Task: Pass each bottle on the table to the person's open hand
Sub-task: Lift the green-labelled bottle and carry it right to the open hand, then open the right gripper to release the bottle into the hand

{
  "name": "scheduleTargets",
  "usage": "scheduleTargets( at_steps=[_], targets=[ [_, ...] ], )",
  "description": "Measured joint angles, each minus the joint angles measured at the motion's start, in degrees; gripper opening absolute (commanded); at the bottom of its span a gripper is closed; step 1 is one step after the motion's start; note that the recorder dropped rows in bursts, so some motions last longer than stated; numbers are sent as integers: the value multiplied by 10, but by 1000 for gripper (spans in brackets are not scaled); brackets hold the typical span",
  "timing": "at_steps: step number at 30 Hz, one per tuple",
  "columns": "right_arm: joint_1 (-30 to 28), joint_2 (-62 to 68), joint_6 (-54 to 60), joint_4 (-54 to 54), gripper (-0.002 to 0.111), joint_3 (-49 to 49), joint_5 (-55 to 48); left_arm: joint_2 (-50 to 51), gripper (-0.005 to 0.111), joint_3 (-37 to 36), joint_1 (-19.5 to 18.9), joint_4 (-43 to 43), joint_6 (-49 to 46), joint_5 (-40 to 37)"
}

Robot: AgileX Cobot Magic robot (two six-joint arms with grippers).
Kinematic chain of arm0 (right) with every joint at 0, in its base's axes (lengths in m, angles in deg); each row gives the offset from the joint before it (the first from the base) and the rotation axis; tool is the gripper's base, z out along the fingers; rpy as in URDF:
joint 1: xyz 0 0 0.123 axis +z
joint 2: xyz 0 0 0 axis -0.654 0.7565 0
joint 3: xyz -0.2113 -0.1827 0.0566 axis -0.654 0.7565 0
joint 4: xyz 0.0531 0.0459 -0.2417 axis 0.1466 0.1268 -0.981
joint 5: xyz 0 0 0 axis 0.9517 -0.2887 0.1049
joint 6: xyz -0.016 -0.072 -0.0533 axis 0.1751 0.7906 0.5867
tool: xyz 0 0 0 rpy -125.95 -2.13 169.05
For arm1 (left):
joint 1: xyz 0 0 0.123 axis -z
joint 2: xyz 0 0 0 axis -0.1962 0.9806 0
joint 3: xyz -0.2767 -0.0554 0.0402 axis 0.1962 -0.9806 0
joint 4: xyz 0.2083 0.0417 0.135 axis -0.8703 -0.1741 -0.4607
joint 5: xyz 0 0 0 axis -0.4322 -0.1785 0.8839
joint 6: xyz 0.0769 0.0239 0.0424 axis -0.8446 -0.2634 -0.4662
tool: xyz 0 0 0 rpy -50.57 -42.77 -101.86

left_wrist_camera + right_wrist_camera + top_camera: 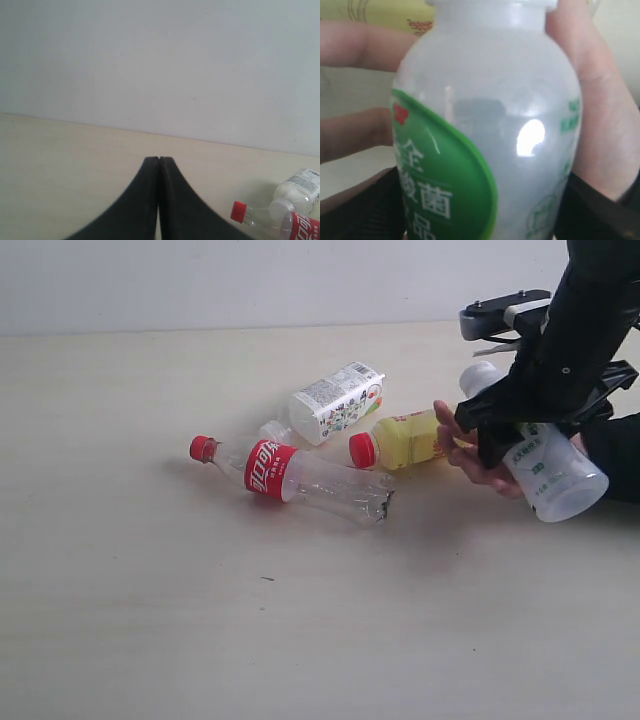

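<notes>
Right gripper (520, 430) straddling the green-label bottle (548, 472) over the person's open hand (478, 455), release unclear (jaws wide beside it), left gripper (159, 200) pressing its fingers together, cola bottle (290, 478), yellow bottle (400, 443), squarish bottle (335, 403) lying on the table (150, 590).

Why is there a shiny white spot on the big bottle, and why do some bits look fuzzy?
Right wrist view: the spot is glare on the green-label bottle, so close it fills the picture; the hand behind is soft. Left wrist view: the shut left gripper is blurred at the bottom edge. Exterior view: even light, soft shadows under the red-label bottle.
</notes>
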Motion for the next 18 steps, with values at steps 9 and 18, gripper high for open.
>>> scheduleTargets(
  at_steps=[9, 18],
  targets=[
    [0, -1, 1, 1, 74, 0, 18, 0, 3, 0, 0, 0, 0, 0],
    [0, -69, 4, -14, 72, -27, 22, 0, 3, 0, 0, 0, 0, 0]
  ],
)
